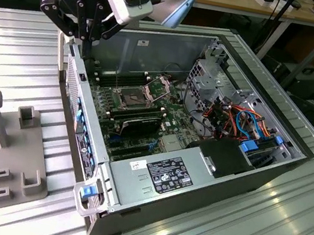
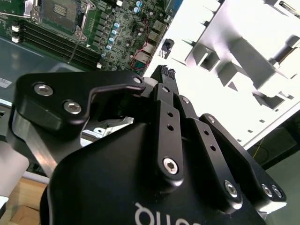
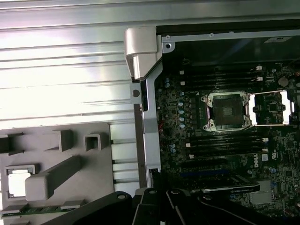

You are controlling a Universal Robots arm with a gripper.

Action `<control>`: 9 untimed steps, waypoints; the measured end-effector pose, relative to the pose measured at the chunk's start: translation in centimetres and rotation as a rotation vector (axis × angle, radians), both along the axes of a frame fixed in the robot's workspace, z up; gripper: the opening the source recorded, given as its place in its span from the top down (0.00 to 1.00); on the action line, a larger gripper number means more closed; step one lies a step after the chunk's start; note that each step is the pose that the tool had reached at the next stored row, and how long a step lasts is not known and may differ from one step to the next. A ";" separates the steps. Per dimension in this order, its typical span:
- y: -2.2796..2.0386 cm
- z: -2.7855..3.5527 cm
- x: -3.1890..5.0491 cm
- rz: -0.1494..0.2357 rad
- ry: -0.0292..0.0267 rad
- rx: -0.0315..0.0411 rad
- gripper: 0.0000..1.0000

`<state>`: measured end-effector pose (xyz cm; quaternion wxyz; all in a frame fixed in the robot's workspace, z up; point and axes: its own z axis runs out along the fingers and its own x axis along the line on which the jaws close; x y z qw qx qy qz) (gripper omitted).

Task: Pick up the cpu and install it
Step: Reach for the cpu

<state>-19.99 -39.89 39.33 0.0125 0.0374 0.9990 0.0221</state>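
Item: my gripper (image 1: 85, 41), jaws drawn together, holding nothing, hovering over the case wall (image 1: 82, 128). Item: the cpu (image 3: 18, 182), seated in a recess of the grey fixture (image 3: 51, 136) outside the case, well apart from me. Step, by my reckoning: pickup not begun (socket (image 3: 226, 110) bare, bracket (image 3: 252, 108) swung open). The grasp calls for spreading first, then squaring to the chip's edges. The fixture post (image 3: 51, 176) crowds one side; there is open room above.

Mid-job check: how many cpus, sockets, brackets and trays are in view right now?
cpu: 1
socket: 1
bracket: 1
tray: 1
Total: 4
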 end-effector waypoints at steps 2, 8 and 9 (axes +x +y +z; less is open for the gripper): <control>0.00 0.00 -0.05 0.000 0.0000 0.0000 0.89; 0.00 0.00 -0.65 0.000 0.0000 0.0000 0.89; 0.00 0.00 -0.78 0.000 0.0000 0.0000 0.89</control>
